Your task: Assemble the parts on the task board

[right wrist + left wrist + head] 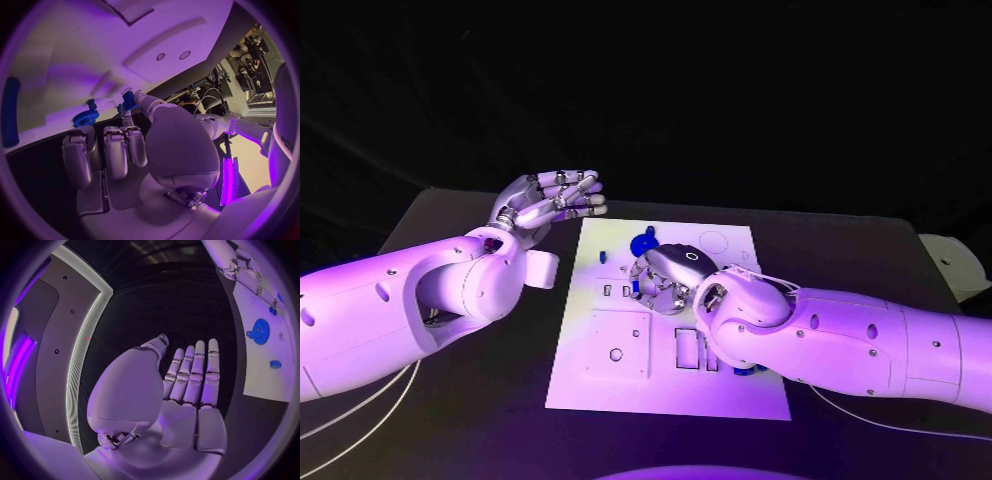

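Head view: the right hand (668, 275) is held above the upper middle of the white task board (610, 385), which lies on the black worktop (473, 430). Its fingers are curled down just below a blue gear (643, 243) that stands near the board's far edge. A further blue part (744, 370) is seen at the board's right edge, partly hidden by the right forearm. The left hand (548, 203) is held above the worktop off the board's far left corner, empty, its fingers straight and close together.

In the right wrist view, a small blue part (129, 101) is seen pinched between the thumb and a fingertip (127, 119), beside the gear (85, 118).

In the left wrist view, the open palm (187, 390) is shown with nothing in it, and the gear (260, 331) and another small blue piece (275, 364) are seen on the board.
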Robot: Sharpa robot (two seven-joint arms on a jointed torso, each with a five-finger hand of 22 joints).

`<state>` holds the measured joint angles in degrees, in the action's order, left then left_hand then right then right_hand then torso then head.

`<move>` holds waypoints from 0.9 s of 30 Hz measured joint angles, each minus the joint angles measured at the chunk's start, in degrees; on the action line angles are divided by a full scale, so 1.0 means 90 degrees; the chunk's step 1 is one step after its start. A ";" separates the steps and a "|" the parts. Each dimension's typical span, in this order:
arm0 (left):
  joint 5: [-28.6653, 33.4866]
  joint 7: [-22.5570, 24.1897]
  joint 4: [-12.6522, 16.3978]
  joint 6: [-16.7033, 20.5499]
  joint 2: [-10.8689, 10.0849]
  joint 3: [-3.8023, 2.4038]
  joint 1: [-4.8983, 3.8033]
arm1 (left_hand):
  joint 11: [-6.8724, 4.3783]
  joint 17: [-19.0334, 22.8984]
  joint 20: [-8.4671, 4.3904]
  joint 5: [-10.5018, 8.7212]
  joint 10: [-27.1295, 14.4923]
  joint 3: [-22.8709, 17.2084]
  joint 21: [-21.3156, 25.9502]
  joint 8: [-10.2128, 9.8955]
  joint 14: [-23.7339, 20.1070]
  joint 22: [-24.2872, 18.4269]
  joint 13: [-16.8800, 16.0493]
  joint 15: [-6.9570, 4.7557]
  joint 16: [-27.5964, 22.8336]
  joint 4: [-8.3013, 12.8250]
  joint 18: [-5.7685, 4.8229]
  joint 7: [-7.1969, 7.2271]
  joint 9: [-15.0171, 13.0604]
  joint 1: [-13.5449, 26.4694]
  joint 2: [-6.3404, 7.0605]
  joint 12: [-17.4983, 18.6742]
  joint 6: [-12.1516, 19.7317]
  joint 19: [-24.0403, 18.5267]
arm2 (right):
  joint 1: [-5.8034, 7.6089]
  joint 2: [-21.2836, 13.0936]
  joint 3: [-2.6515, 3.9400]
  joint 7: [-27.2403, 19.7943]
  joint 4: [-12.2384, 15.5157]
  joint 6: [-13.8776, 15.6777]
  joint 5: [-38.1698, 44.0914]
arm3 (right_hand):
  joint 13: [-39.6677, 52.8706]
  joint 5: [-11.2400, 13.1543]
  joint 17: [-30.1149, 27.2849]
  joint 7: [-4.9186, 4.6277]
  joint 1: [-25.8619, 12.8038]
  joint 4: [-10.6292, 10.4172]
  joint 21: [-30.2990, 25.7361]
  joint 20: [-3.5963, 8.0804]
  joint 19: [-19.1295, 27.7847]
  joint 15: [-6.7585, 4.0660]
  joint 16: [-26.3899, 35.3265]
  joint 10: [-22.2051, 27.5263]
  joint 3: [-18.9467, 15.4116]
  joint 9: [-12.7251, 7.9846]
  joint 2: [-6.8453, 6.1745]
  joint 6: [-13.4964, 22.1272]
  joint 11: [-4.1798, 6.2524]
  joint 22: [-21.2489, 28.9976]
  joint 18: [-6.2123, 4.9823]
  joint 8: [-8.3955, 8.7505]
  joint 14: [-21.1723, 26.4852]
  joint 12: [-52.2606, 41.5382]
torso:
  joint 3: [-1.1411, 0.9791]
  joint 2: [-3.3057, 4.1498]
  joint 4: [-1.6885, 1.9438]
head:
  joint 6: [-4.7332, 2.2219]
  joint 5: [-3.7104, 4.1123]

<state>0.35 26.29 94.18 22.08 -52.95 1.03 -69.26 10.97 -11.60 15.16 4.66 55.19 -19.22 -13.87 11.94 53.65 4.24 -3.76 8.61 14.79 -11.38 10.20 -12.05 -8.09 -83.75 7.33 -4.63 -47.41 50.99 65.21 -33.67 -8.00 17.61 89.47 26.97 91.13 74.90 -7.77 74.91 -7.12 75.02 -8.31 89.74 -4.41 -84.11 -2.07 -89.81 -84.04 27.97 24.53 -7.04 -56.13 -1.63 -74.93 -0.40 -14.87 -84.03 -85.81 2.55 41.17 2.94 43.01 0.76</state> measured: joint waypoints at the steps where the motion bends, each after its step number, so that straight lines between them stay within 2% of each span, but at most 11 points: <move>1: 0.0000 -0.0001 -0.0001 -0.0001 -0.0001 0.0000 0.0000 | 0.0000 0.0000 0.0000 0.0000 0.0000 0.0000 0.0000 0.0000 0.0000 0.0000 0.0000 0.0000 0.0000 0.0000 0.0000 0.0000 0.0000 0.0000 0.0000 0.0000 0.0000 0.0000 | -0.0006 0.0023 0.0000 0.0017 -0.0039 -0.0002 0.0031 | 0.0000 0.0000 0.0000 0.0000 0.0000 0.0000 0.0000 0.0000 0.0000 0.0000 0.0000 0.0000 0.0000 0.0001 0.0000 0.0000 0.0000 0.0000 0.0000 0.0000 0.0000 0.0000 | -0.0001 0.0000 0.0000 | 0.0002 0.0001; 6: 0.0000 -0.0005 -0.0001 -0.0004 -0.0003 0.0000 0.0000 | 0.0000 -0.0008 0.0000 0.0000 0.0000 -0.0018 0.0000 0.0000 0.0000 -0.0005 0.0000 0.0000 -0.0026 0.0018 0.0000 0.0000 0.0000 0.0000 0.0000 0.0000 0.0000 0.0000 | -0.0040 0.0097 0.0000 0.0072 -0.0170 -0.0015 0.0124 | 0.0005 0.0000 0.0000 0.0001 -0.0027 0.0001 0.0000 0.0023 0.0023 0.0000 0.0000 0.0000 -0.0001 0.0002 -0.0027 0.0001 0.0000 0.0000 0.0000 -0.0002 0.0000 0.0000 | -0.0003 0.0001 -0.0002 | 0.0007 0.0001; 7: 0.0000 -0.0006 -0.0001 -0.0005 -0.0003 0.0000 0.0000 | 0.0000 -0.0008 0.0000 0.0000 0.0000 -0.0018 0.0000 0.0000 0.0000 -0.0005 0.0000 0.0000 -0.0026 0.0018 0.0000 0.0000 0.0000 0.0000 0.0000 0.0000 0.0000 0.0000 | -0.0048 0.0111 -0.0001 0.0078 -0.0189 -0.0019 0.0136 | 0.0005 0.0000 0.0000 0.0001 -0.0033 0.0001 0.0000 0.0023 0.0023 0.0000 0.0000 0.0000 -0.0001 0.0002 -0.0033 0.0001 0.0000 0.0000 0.0000 -0.0102 0.0000 0.0000 | -0.0003 0.0001 -0.0004 | 0.0007 0.0001; 19: 0.0000 -0.0015 0.0001 -0.0012 -0.0014 0.0000 0.0000 | 0.0000 -0.0007 0.0000 0.0000 0.0000 -0.0018 0.0000 0.0000 0.0000 -0.0005 0.0000 0.0000 -0.0026 0.0018 0.0000 0.0000 0.0000 0.0000 0.0000 -0.0001 0.0000 0.0000 | -0.0091 0.0254 0.0010 0.0098 -0.0385 -0.0033 0.0232 | 0.0005 0.0000 -0.0001 0.0013 -0.0110 -0.0052 0.0000 0.0023 0.0023 0.0000 0.0000 0.0000 -0.0017 0.0016 -0.0041 0.0013 0.0000 0.0001 0.0000 -0.0149 0.0000 0.0000 | -0.0003 0.0002 -0.0007 | 0.0032 -0.0005; 21: 0.0000 -0.0016 0.0001 -0.0013 -0.0015 0.0000 0.0000 | 0.0000 -0.0007 0.0000 0.0000 0.0000 -0.0018 0.0000 0.0000 0.0000 -0.0005 0.0000 0.0000 -0.0025 0.0018 0.0000 0.0000 0.0000 0.0000 0.0000 -0.0001 0.0000 0.0000 | -0.0094 0.0266 0.0011 0.0096 -0.0398 -0.0032 0.0240 | 0.0005 0.0001 -0.0001 0.0014 -0.0110 -0.0053 0.0000 0.0023 0.0023 0.0000 0.0000 0.0000 -0.0016 0.0104 -0.0041 0.0014 0.0000 0.0001 0.0000 -0.0149 0.0000 0.0000 | -0.0002 0.0001 -0.0007 | 0.0037 -0.0004; 27: 0.0000 -0.0020 0.0001 -0.0015 -0.0021 0.0000 0.0000 | 0.0000 -0.0007 0.0000 0.0000 0.0000 -0.0018 0.0000 0.0000 0.0000 -0.0005 0.0000 0.0000 -0.0025 0.0018 0.0000 0.0000 -0.0001 0.0000 0.0000 -0.0001 0.0000 0.0000 | -0.0100 0.0280 0.0013 0.0089 -0.0428 -0.0028 0.0254 | 0.0004 0.0001 0.0001 0.0024 -0.0140 -0.0053 0.0000 0.0023 0.0023 0.0000 0.0000 0.0000 -0.0016 0.0153 -0.0071 0.0023 -0.0001 0.0002 0.0000 -0.0149 0.0000 0.0000 | -0.0001 -0.0002 -0.0007 | 0.0041 -0.0005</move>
<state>0.35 26.11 94.19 21.94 -53.14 1.04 -69.26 10.97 -11.66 15.16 4.66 55.19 -19.39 -13.87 11.95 53.65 4.20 -3.76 8.61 14.56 -11.22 10.20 -12.05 -8.09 -83.75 7.33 -4.64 -47.41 50.99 64.30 -31.16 -7.88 18.41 85.62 26.71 93.41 74.94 -7.76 74.92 -6.90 73.76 -8.79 89.74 -4.20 -83.90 -2.07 -89.81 -84.04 27.83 25.90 -7.68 -55.92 -1.64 -74.91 -0.40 -16.22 -84.03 -85.81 2.54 41.15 2.87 43.38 0.72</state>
